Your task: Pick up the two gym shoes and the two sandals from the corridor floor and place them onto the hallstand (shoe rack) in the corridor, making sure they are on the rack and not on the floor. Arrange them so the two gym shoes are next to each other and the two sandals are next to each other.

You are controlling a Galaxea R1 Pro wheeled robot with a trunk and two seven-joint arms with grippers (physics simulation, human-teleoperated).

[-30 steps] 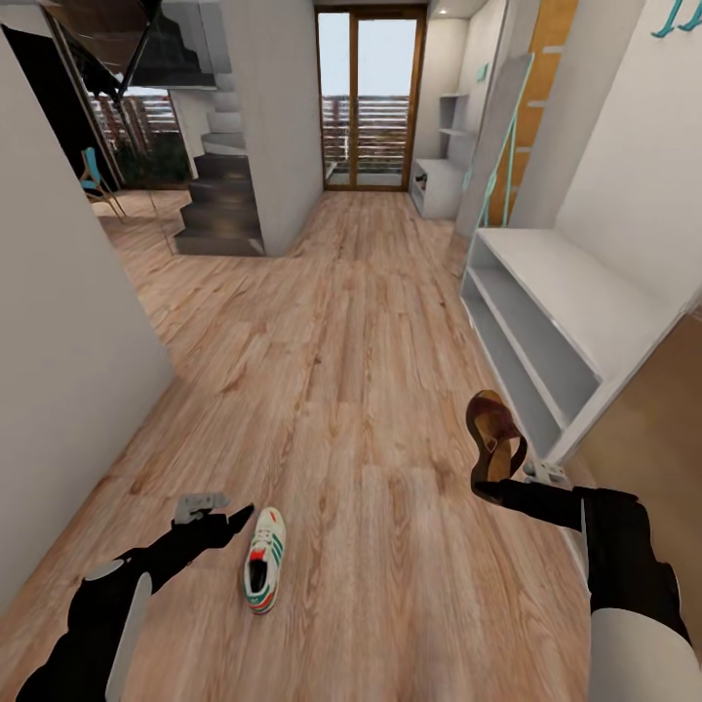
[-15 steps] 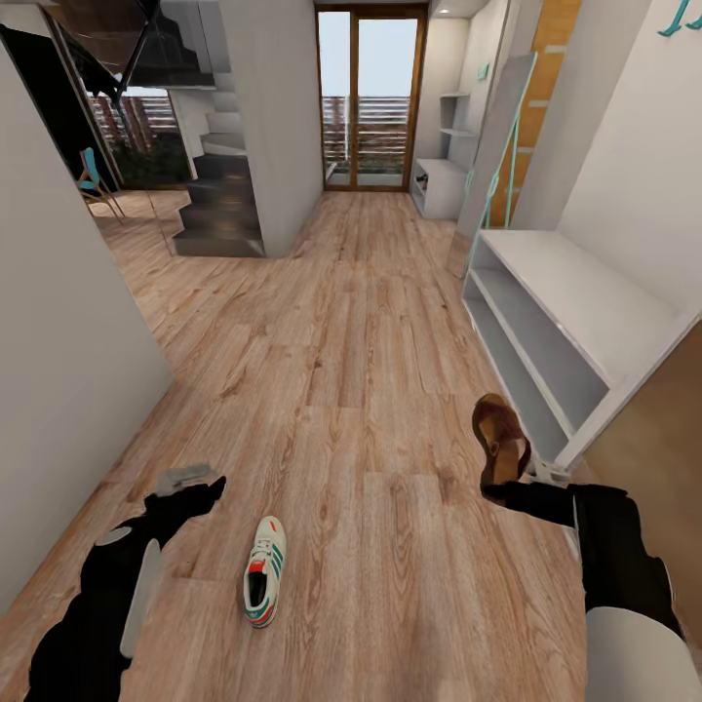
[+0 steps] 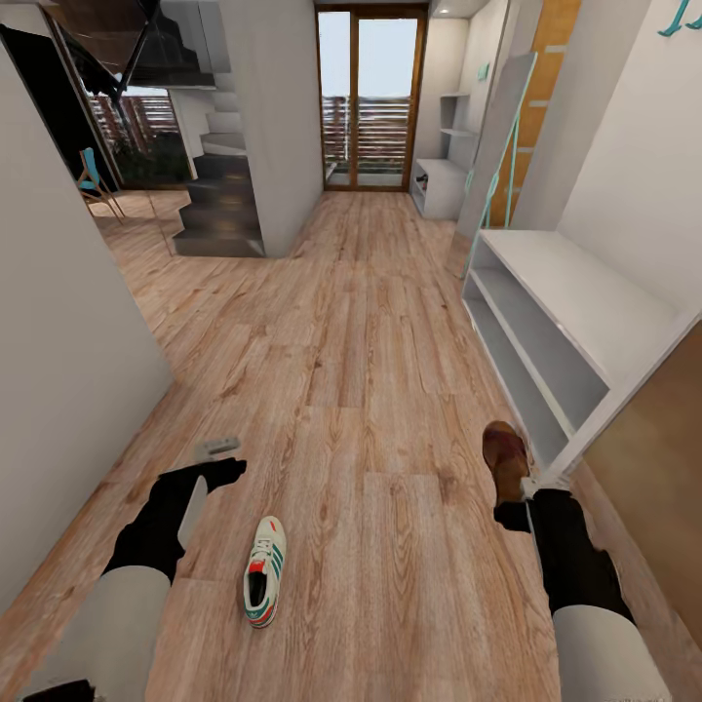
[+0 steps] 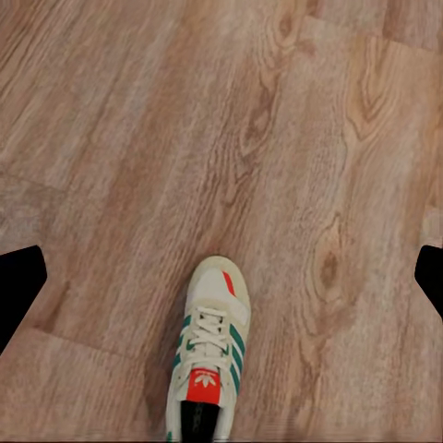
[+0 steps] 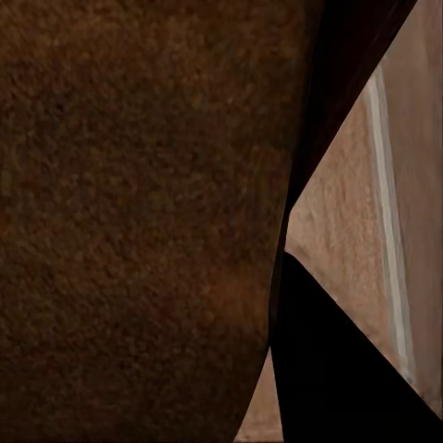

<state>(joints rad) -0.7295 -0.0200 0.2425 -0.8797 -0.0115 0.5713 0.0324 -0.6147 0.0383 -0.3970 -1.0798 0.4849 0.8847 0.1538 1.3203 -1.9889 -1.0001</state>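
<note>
One gym shoe [image 3: 264, 582], white with green stripes and a red tongue, lies on the corridor floor [image 3: 370, 322] close in front of me, toe pointing away. My left gripper [image 3: 222, 463] hangs open just left of and beyond it. In the left wrist view the shoe [image 4: 208, 346] lies below between the spread fingertips [image 4: 20, 281]. My right gripper [image 3: 512, 509] is shut on a reddish-brown sandal [image 3: 507, 458], held above the floor at the right. Up close, the sandal's leather [image 5: 138, 212] sits against a dark finger [image 5: 341, 369]. The hallstand [image 3: 436, 185] stands at the corridor's far end on the right.
A long low grey shelf unit [image 3: 556, 312] runs along the right wall, its near end beside the held sandal. A grey wall [image 3: 68, 370] closes the left side. Dark stairs [image 3: 219, 205] rise at the back left, and glass doors [image 3: 370, 97] end the corridor.
My left arm has swung forward, its gripper now beyond the gym shoe. My right arm has drawn in and lowered the sandal, which has turned to show its dark upper. The gym shoe has not moved.
</note>
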